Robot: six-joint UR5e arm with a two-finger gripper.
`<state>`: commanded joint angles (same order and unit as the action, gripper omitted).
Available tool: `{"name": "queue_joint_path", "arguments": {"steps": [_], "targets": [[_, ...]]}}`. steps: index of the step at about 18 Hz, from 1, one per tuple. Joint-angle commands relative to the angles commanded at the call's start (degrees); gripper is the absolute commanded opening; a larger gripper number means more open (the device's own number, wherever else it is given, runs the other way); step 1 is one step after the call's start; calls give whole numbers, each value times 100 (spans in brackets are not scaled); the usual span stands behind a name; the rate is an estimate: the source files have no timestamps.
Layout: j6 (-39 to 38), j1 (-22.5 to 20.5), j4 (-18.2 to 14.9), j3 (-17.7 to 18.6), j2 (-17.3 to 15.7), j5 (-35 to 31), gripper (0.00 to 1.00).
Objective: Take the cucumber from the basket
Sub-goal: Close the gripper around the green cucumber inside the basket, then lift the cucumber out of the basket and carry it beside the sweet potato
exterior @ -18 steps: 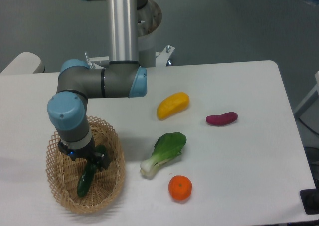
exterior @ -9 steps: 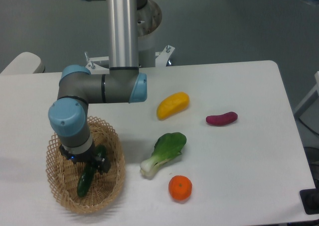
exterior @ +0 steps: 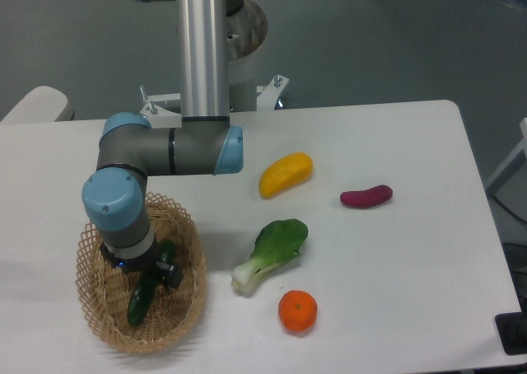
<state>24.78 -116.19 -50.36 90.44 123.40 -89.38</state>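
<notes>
Tool (exterior: pixel 151 273) down inside the basket (exterior: pixel 99 324) at the worktop's (exterior: pixel 395 292) near-left corner, over the upper end of the cucumber (exterior: pixel 142 298) lying there; jaw spacing hidden, cannot tell.

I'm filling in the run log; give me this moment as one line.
phase: grasp | gripper: down in basket, at cucumber, closure unclear | cucumber: lying in basket | bok choy: on table

Silver-grey arm (exterior: pixel 177 151), light-blue joint caps
</notes>
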Motion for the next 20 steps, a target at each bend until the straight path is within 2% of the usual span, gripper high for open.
{"name": "queue_joint_path", "arguments": {"steps": [3,9,14,20], "targets": [[79,0,0,-17,-17,0,41],[123,-18,-18,-79,-70,9,27],[228,-96,-105,-298,-254,9,26],[878,-588,-184,-404,-764,0,27]]}}
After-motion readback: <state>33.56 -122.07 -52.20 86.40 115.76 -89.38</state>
